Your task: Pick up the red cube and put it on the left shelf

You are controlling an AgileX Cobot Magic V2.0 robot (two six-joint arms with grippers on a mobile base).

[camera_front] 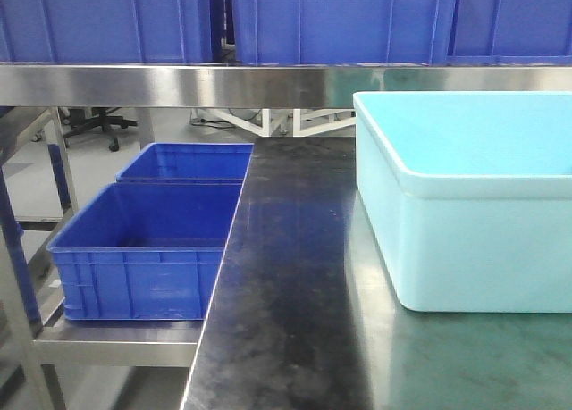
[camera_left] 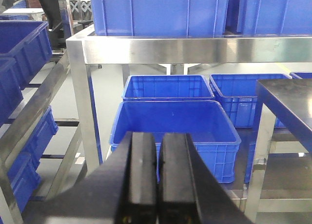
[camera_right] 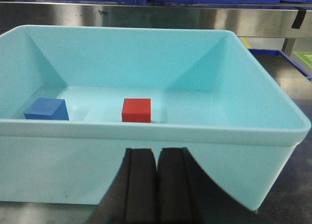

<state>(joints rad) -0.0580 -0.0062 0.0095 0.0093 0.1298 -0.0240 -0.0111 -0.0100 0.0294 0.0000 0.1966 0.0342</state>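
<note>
**Item 1. Red cube** (camera_right: 136,110): it sits flat on the floor of the pale turquoise tub (camera_right: 146,127), near the middle. It lies at 12 o'clock from the right gripper (camera_right: 156,153), beyond the tub's near wall, and nothing touches it.

**Item 2. Blue cube** (camera_right: 47,109): same floor, at 9 o'clock from the red cube and well apart from it. You do not want this one.

**Item 3. Right gripper:** fingers pressed together with nothing between them. It hangs outside the tub, low against the near wall.

**Item 4. Left gripper** (camera_left: 157,138): likewise clenched and empty. It faces the steel rack, with a blue crate (camera_left: 170,102) at its 12 o'clock.

**Item 5. Left shelf** (camera_front: 116,331): the lower steel tier at 9 o'clock of the dark table (camera_front: 286,276). It carries blue crates.

**Handling note:** the step in hand appears to be the reach, with no grasp begun.
- Part the right fingers before you travel.
- Rise over the near rim, because clipping it is the likeliest fault.
- Come straight down over the red cube.
- Its faces look square to the gripper, so you probably need little wrist turn.
- Set the pads on two opposite flat faces, stop short of the tub floor, and close only once they straddle the cube.
</note>
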